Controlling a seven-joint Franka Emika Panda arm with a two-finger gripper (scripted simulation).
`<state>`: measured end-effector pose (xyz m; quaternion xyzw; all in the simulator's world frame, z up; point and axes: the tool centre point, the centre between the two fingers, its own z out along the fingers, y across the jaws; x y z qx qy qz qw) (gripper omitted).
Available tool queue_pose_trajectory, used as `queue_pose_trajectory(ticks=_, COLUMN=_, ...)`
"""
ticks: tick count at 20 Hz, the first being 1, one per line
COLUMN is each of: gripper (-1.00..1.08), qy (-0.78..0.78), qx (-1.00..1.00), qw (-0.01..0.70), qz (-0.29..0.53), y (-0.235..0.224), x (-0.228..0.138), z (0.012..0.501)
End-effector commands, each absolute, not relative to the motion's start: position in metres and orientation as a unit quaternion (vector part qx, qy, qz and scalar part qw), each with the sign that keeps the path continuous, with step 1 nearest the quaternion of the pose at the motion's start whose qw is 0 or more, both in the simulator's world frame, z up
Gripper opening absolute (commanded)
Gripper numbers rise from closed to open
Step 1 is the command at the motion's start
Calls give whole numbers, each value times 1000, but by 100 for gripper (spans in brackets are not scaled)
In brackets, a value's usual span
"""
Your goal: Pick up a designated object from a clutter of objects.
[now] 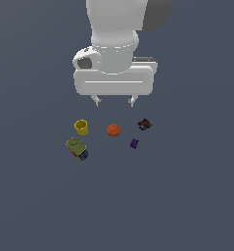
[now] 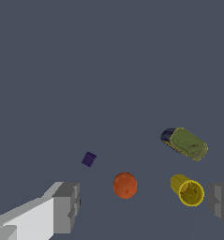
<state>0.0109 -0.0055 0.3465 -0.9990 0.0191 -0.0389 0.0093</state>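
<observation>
Hanging above the scattered items, your gripper [image 1: 114, 101] has its fingers spread wide and pinches nothing; both fingertips show clear of every object in the exterior view, and the wrist view confirms a broad gap between the two finger [image 2: 62, 206] blocks. Nearest beneath that gap sits the orange ball [image 1: 113, 129], which is not your target and lies roughly on the pincer's centreline, presumably because the arm has not yet been aligned to any one item. Note the yellow cup [image 1: 81, 127]: it stands toward the exterior view's left of the ball, apart from it, hollow top showing, untouched on the grey floor [image 1: 187, 196]. Just beside the cup lies the green-and-blue box [image 1: 77, 148], close enough to foul a finger on that side if you descend carelessly. Further out, toward the exterior view's right, rest the purple cube [image 1: 134, 143] and the dark multicoloured piece [image 1: 144, 124], well apart from the cup. In my judgement the pick has not begun; you must shift toward the cup before lowering.
</observation>
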Motion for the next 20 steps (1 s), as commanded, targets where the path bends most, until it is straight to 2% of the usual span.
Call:
queue_pose_trajectory(ticks=1, gripper=100, qy=19, qx=-999, qw=9, qz=-39, y=-5, x=11, z=346)
queue_pose_trajectory(ticks=12, gripper=100, qy=19, qx=-998, qw=24, qz=-49, y=10, x=16, z=358)
queue_pose_trajectory(ticks=20, gripper=100, qy=20, qx=-999, qw=23, qz=-46, y=-7, x=15, z=338)
